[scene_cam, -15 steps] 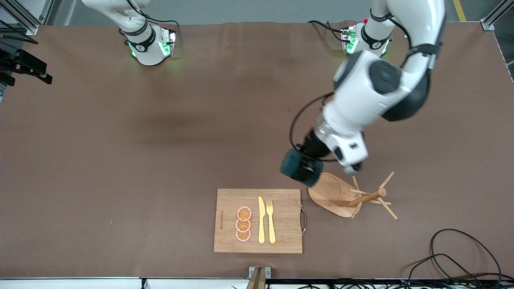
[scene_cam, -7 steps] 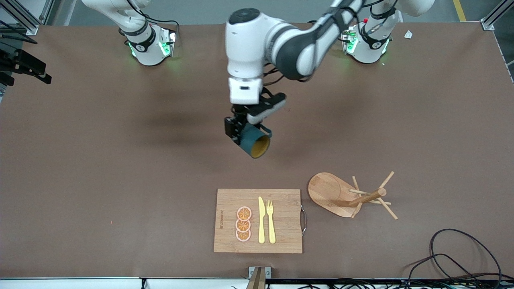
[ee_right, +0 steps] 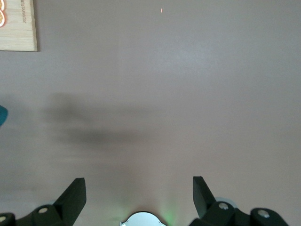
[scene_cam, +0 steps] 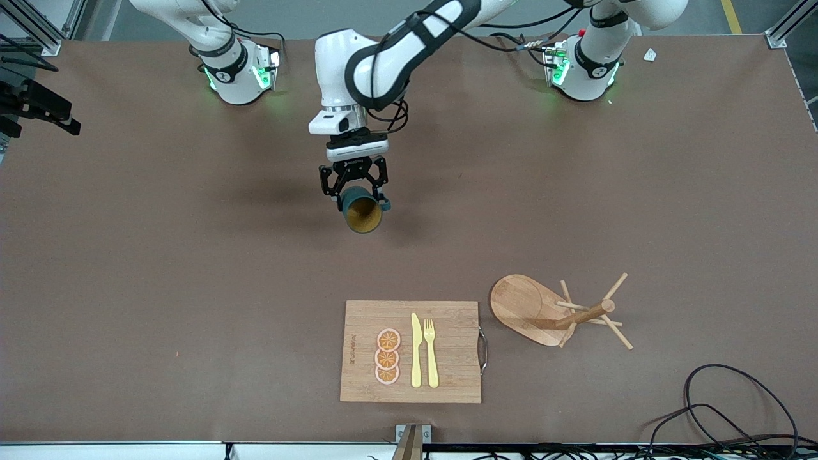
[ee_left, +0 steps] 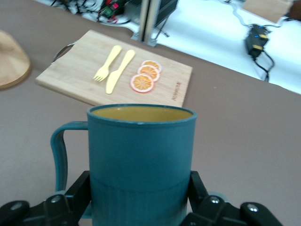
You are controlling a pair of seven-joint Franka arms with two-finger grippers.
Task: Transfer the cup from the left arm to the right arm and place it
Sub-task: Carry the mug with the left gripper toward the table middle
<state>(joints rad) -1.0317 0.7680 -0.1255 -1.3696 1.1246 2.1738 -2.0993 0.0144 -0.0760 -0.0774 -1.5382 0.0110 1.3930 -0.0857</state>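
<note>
1. Left gripper [scene_cam: 353,191] clamped on the cup [scene_cam: 362,213], held in the air over bare table [scene_cam: 192,255] mid-width, mouth tipped toward the front camera.
2. Right gripper [ee_right: 138,188] waits high over the table, fingers apart, holding nothing.
3. Cutting board [scene_cam: 410,351] and peg rack [scene_cam: 556,310] lie nearer the front camera.

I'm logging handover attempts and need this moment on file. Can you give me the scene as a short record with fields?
cup: held in the air over bare table, mouth tipped toward the front camera
left gripper: jaws shut on the cup's sides
right gripper: jaws open, empty, over bare table
cutting board: near the front edge, carrying knife, fork, orange slices
peg rack: beside the board, toward the left arm's end
handover: not yet done
</note>
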